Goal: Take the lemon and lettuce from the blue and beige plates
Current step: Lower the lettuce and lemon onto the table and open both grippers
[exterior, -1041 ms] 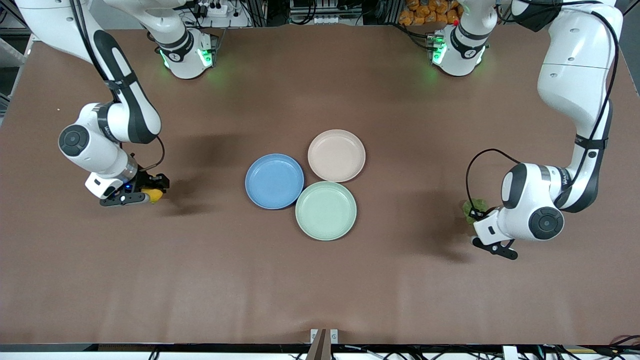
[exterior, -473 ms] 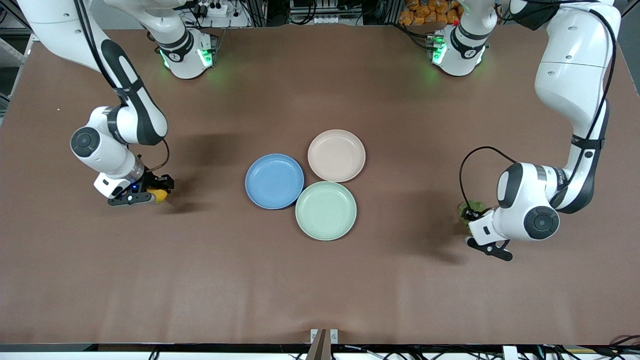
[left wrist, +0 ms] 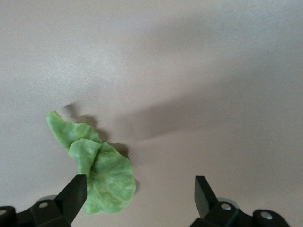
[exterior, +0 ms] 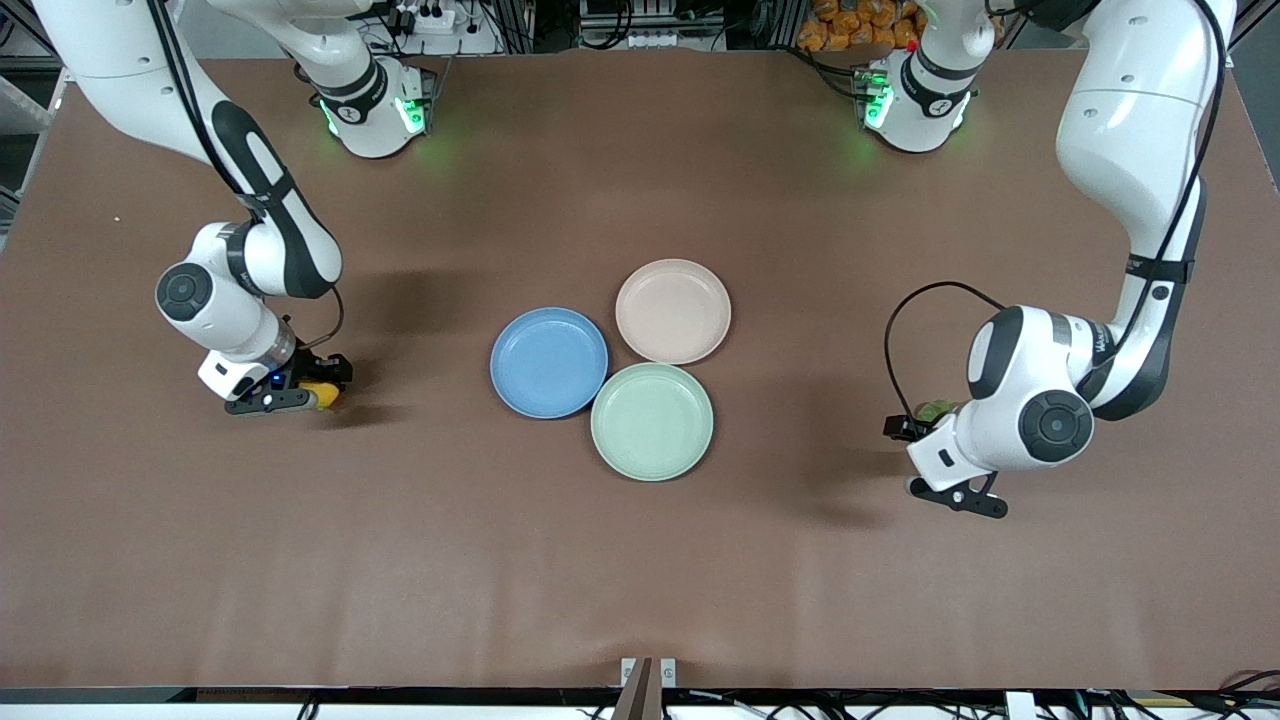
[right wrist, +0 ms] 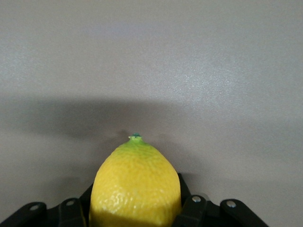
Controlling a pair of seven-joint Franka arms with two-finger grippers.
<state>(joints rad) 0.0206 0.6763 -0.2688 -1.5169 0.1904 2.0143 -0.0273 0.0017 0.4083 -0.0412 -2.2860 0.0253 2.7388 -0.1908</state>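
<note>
The yellow lemon [right wrist: 135,182] sits between the jaws of my right gripper [right wrist: 135,210], which is shut on it. In the front view that gripper [exterior: 312,388] holds the lemon [exterior: 327,397] low over bare table toward the right arm's end, apart from the plates. The green lettuce [left wrist: 97,165] lies flat on the table beside one finger [left wrist: 73,196] of my left gripper [left wrist: 139,195], which is open and not gripping it. From the front, the lettuce [exterior: 935,409] peeks out by the left gripper [exterior: 915,427] toward the left arm's end. The blue plate [exterior: 548,362] and the beige plate [exterior: 672,311] hold nothing.
A pale mint-green plate [exterior: 651,421] touches both other plates and lies nearest the front camera. The brown table [exterior: 640,560] spreads wide around the plates. Both arm bases with green lights stand at the table's farthest edge from the front camera.
My left gripper has opened and let the lettuce drop onto the table, and its arm has shifted toward the plates. My right arm has moved slightly toward the plates with the lemon.
</note>
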